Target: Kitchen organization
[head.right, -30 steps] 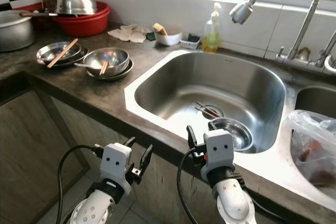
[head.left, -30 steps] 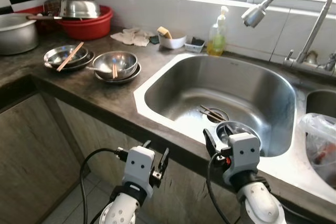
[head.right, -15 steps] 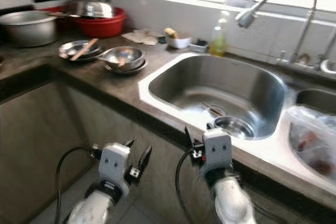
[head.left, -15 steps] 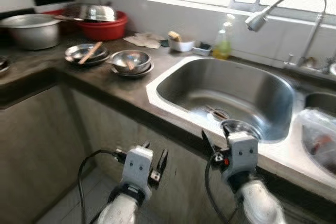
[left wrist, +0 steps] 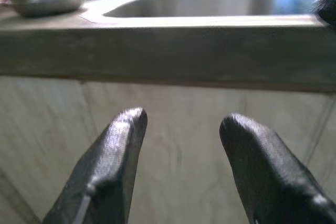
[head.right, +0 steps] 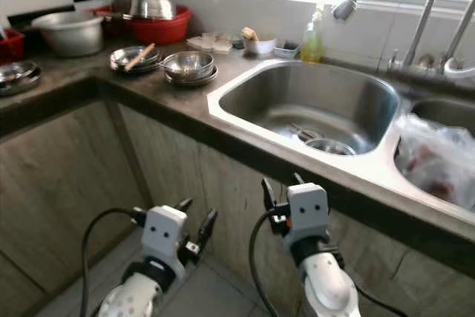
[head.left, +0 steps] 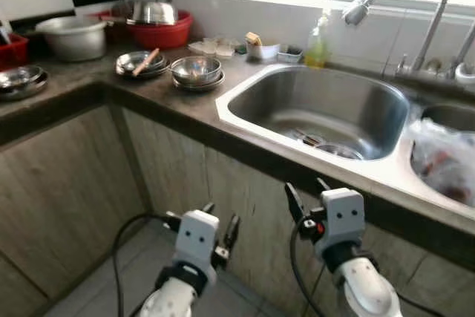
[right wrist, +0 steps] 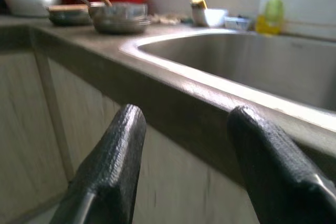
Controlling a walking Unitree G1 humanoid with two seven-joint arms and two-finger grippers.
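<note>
Hanging below the counter edge, both grippers are spread and hold nothing: the left gripper [left wrist: 181,129] faces the cabinet front [head.left: 89,183], and the right gripper [right wrist: 184,124] sits just under the counter [head.left: 185,105] lip before the sink [head.left: 326,105]. In the sink lie chopsticks [head.right: 300,133] and a steel bowl [head.right: 330,146]. Left of the sink on the counter stand stacked bowls [head.left: 196,72], plates with a chopstick [head.left: 141,63], a red basin [head.left: 159,31] and a pot [head.left: 72,35]. A soap bottle [head.left: 318,38] stands behind the sink, a bag [head.left: 445,157] to its right.
</note>
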